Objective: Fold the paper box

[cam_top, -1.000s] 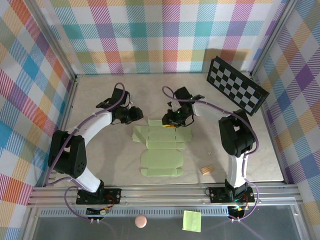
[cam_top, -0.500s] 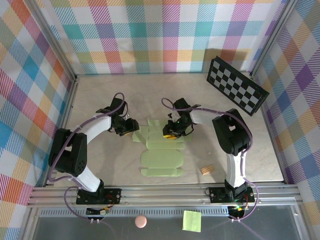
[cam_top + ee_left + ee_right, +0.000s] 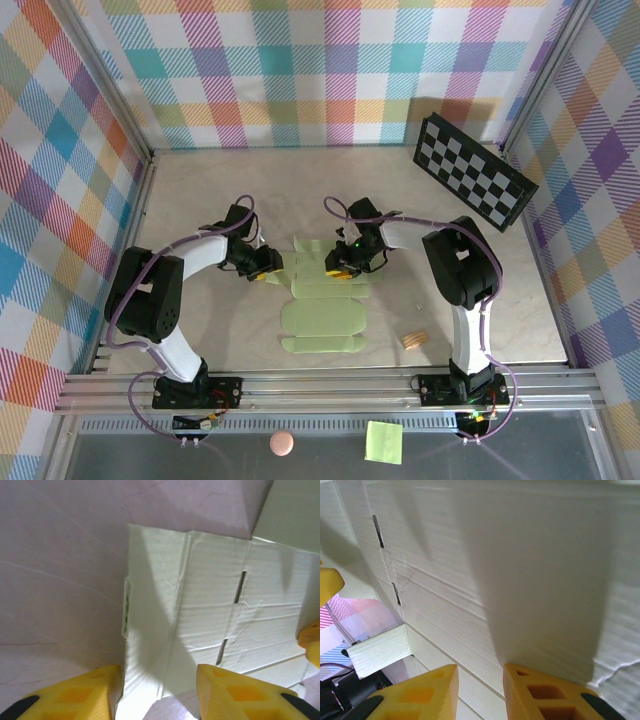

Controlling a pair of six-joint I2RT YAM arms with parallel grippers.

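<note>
box: one paper box (image 3: 322,295), a flat sheet mid-desk with its flaps spread.
left: left gripper (image 3: 155,692) at the sheet's left edge, jaws moderately apart astride the edge flap, nothing clamped.
right: right gripper (image 3: 480,687) low over the sheet's far part, jaws narrow, card showing through the gap.
room: bare desk (image 3: 200,200) behind the sheet and on both sides; plaid walls on three sides.
other: one checkerboard (image 3: 475,168) in the far-right corner; one wooden block (image 3: 412,340) near the sheet's right.
</note>
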